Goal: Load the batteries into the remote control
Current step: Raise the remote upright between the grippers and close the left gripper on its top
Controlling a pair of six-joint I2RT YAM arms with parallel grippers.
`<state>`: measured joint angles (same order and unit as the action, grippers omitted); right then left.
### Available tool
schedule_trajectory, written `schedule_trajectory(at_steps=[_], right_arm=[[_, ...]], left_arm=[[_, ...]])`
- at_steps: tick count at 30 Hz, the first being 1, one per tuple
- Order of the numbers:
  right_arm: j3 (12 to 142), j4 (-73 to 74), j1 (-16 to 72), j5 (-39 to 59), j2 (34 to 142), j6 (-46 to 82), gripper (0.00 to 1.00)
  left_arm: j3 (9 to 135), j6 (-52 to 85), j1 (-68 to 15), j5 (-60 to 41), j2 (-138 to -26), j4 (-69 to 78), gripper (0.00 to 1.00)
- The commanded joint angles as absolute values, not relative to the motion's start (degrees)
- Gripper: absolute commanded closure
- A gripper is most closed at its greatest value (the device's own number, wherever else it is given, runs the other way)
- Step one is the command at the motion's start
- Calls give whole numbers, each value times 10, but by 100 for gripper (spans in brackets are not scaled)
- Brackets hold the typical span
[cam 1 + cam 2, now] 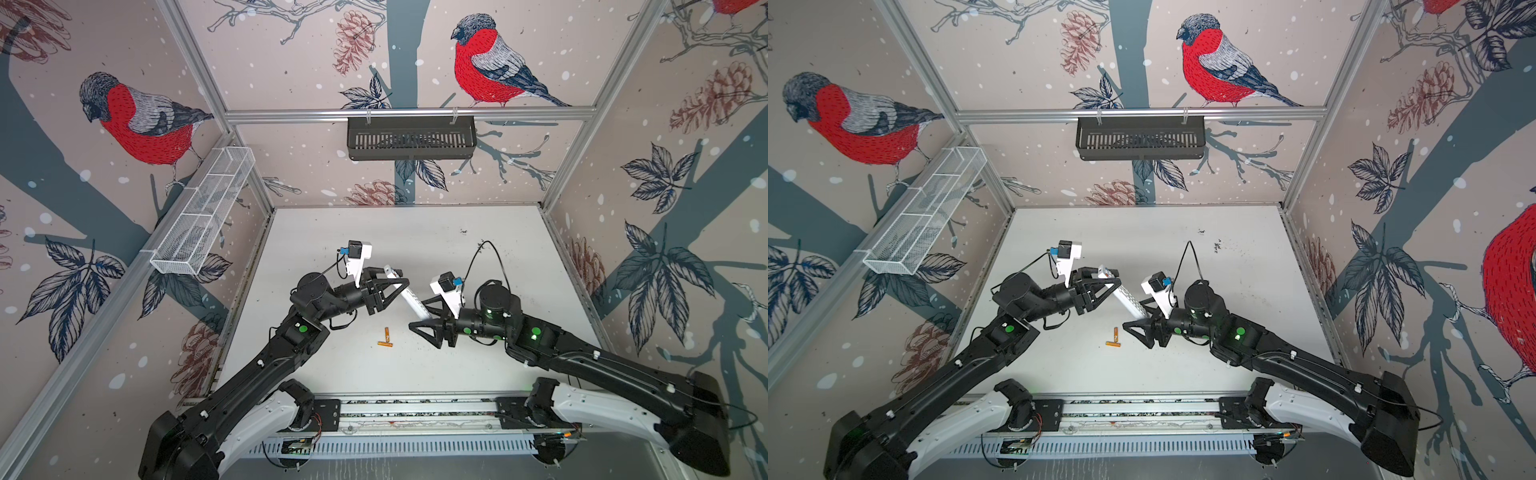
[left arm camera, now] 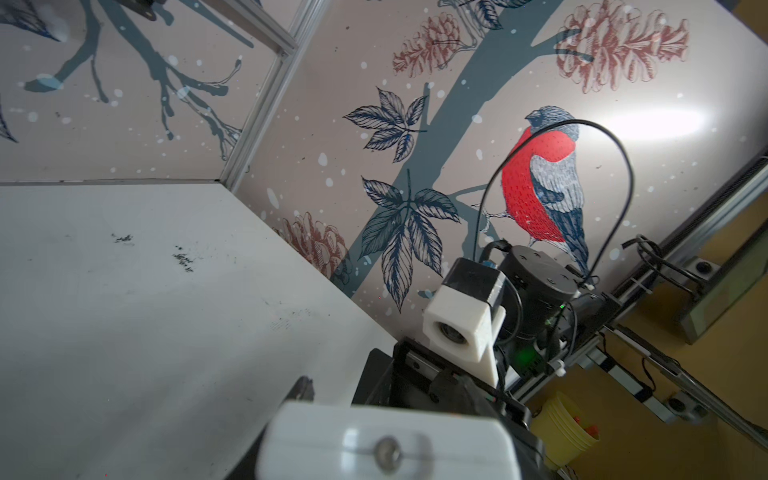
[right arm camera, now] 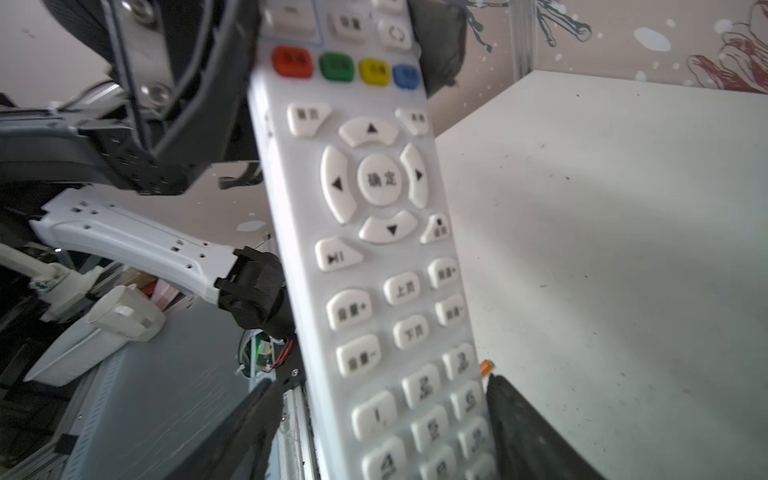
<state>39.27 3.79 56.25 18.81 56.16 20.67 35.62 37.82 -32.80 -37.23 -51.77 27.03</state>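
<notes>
The white remote control point(image 1: 409, 297) point(image 1: 1127, 301) hangs tilted above the table, spanning the gap between both arms. My left gripper point(image 1: 397, 280) is shut on its far end; the left wrist view shows that end point(image 2: 386, 440) close up beside one dark fingertip point(image 2: 305, 384). My right gripper point(image 1: 417, 313) point(image 3: 380, 382) stands open around the near end, button face point(image 3: 374, 249) toward its camera, with a gap beside one finger. Two orange batteries point(image 1: 386, 333) point(image 1: 385, 343) lie on the table just below the remote, forming an L. An orange battery tip point(image 3: 486, 368) peeks past the remote.
The white table point(image 1: 478, 257) has dark specks near its back. A white wire basket point(image 1: 203, 216) hangs on the left wall and a black basket point(image 1: 411, 137) on the back rail. The arms' mounting rail point(image 1: 415, 411) runs along the front edge.
</notes>
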Motion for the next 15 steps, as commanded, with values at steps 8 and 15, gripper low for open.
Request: schedule_trajectory(at_steps=[8,15], right_arm=[[448,-30,595,16,628,184,52],[451,-27,599,45,640,177,64]], left_arm=[[390,308,-328,-257,-523,132,92],[388,313,-328,-267,-530,145,92]])
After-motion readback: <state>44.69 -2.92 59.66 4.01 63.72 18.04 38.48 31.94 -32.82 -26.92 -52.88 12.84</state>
